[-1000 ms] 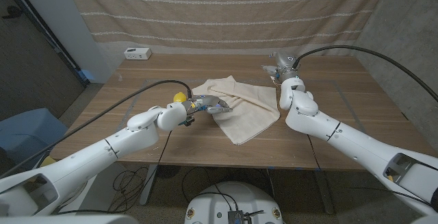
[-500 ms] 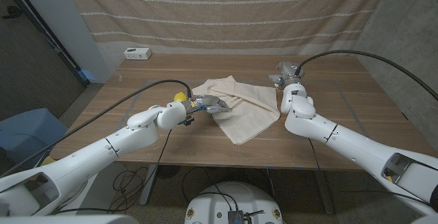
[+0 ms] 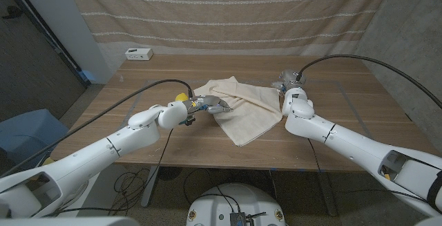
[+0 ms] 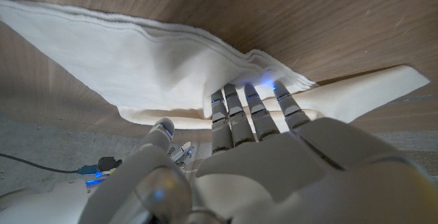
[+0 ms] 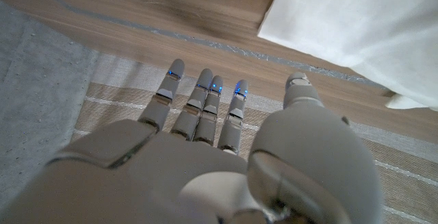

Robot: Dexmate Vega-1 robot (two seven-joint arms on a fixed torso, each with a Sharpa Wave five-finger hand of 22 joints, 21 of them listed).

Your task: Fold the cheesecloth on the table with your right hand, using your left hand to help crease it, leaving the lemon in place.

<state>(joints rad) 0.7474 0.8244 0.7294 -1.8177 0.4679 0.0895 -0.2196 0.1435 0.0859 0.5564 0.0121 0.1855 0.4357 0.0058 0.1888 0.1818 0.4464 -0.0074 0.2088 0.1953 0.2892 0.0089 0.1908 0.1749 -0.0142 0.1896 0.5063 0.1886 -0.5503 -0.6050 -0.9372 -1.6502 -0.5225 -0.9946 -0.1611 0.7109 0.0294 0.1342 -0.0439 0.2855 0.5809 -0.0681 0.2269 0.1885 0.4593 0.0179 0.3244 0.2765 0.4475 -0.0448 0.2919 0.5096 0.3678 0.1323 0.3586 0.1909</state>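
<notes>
Right hand (image 3: 288, 82) had dropped lower beside folded cream cheesecloth (image 3: 242, 108) mid-worktop, fingers apart, empty. Left hand (image 3: 206, 104) kept fingertips pressing cloth's fold, gripping nothing; crease likely nearly finished. Yellow lemon (image 3: 180, 97) undisturbed.

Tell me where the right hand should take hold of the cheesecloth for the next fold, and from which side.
Probably the cheesecloth's free right corner nearest the right hand: come in from the right and pinch that loose edge. The left hand presses the cloth's left part, so that side looks anchored.
</notes>
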